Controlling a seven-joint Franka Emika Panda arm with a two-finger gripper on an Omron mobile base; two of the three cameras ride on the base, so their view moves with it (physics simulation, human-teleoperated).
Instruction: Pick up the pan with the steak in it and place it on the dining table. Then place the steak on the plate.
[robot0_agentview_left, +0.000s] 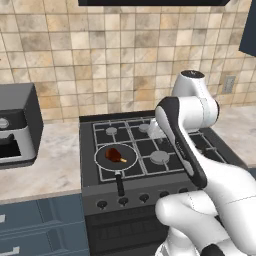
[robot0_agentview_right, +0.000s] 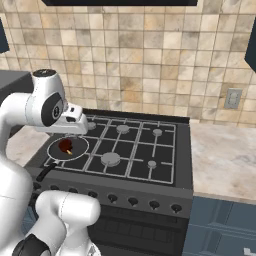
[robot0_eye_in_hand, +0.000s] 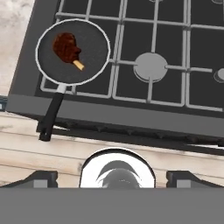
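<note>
Black gas stove (robot0_agentview_left: 150, 145) set between stone counters (robot0_agentview_left: 50, 160). The pan (robot0_eye_in_hand: 72, 51) rests on the front-left burner, handle overhanging the stove's front edge. The steak (robot0_eye_in_hand: 66, 45) lies inside the pan. Gripper (robot0_eye_in_hand: 111, 177), jaws spread wide and empty, hovers above the stove, apart from the pan.

Black stove (robot0_agentview_right: 135, 150): pan (robot0_agentview_right: 67, 148) sits on the front left burner, handle pointing toward the front edge. Steak (robot0_agentview_right: 65, 145) lies inside the pan. The white arm (robot0_agentview_right: 45, 107) stands apart from the pan. Stone desk (robot0_agentview_right: 225, 155) adjoins the stove's right side.
</note>
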